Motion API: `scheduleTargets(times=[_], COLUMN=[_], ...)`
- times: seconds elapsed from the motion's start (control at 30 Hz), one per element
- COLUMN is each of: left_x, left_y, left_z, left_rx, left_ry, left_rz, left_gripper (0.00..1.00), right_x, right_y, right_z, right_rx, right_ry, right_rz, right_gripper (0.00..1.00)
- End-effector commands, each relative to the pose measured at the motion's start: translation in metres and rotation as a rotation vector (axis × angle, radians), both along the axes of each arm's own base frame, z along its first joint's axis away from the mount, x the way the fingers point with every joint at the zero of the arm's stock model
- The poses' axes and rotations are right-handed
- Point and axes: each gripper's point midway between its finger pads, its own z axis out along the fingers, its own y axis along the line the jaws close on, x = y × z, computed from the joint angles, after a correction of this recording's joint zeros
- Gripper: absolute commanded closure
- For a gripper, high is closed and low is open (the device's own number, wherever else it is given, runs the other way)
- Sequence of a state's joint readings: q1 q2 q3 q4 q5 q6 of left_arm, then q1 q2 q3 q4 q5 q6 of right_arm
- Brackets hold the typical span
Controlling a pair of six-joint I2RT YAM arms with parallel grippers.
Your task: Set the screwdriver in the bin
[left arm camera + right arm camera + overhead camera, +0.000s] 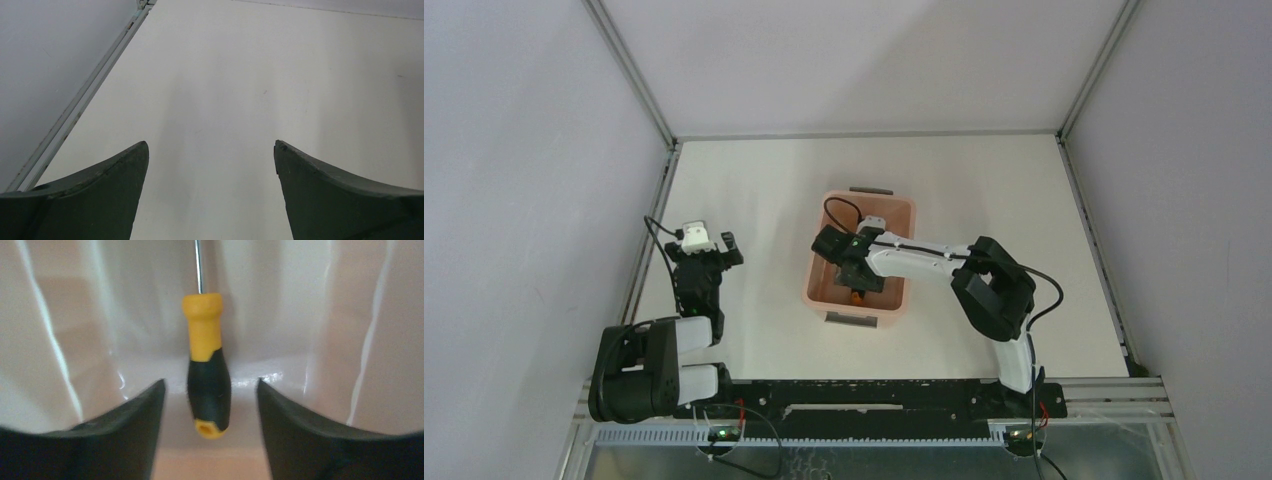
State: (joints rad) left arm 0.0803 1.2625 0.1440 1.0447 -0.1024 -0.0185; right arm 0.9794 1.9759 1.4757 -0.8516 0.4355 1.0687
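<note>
- Where the right arm reaches down into the bin (810,272), the right fingers (125,440) stand apart and grip nothing.
- The screwdriver (207,375) lies on the bin floor between those 2 fingers, with a gap on each side of its handle.
- Its orange-and-black handle points toward the wrist camera; the thin metal shaft runs away from it along the floor.
- In the top view the orange of the handle shows at the near end of the bin.
- The bin sits about mid-surface (984,190), its 2 grey-handled short ends facing the far and near edges.
- The left fingers (100,200) are spread wide with nothing between them, over bare surface near the left edge.
</note>
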Motion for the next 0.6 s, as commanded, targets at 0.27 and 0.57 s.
scheduleTargets(times=[0.27,0.57], left_x=[0.011,0.011], left_y=[0.0,0.0], left_z=[0.025,0.025], left_rx=[0.007,0.007], left_ry=[-0.073,-0.073], left_rz=[-0.001,0.0], left_gripper=[0.0,0.0], right_x=[0.024,0.044], right_y=[0.016,-0.009], right_z=[0.165,0.256], right_rx=[0.074,0.029], right_ry=[-0.34,-0.469], right_rz=[0.125,0.224], right_gripper=[0.0,0.0])
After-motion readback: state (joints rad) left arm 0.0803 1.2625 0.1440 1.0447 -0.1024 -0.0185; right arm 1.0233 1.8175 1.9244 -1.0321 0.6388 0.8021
